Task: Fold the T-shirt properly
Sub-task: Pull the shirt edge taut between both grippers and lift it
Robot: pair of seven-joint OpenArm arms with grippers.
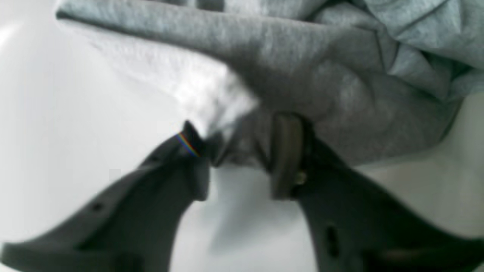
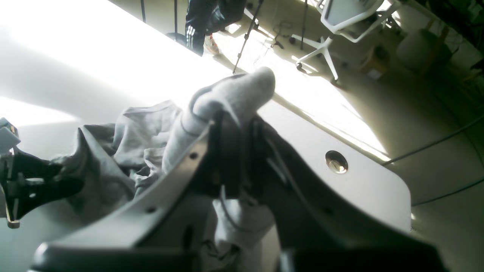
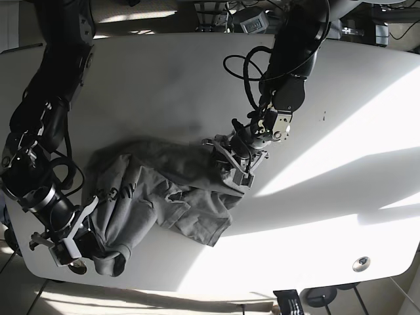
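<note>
Cloth first: the grey T-shirt (image 3: 164,190) lies crumpled on the white table (image 3: 315,98), bunched in ridges and overlapping flaps, stretched roughly between the two arms toward the table's near-left part in the base view. No sleeve or hem is laid flat yet, so the folding proper has not begun — this looks like the spreading step, where the garment is pulled out by two points.

At one end, the left gripper (image 1: 238,151) is closing on a wad of fabric between its fingers, the cloth gathering into the gap in the left wrist view. At the other end, near the table's front edge, the right gripper (image 2: 234,128) is clamped on a rolled lump of shirt that pokes up above its fingertips (a thick bundle, probably more than one layer).

Judging from this, the next move calls for drawing the two grips apart and lifting slightly so the body hangs open, then laying it down smooth. The risk is that either pinch holds several layers — then the shirt would stay twisted when stretched.

A round grommet (image 3: 360,264) sits in the table's near-right corner, well apart.
</note>
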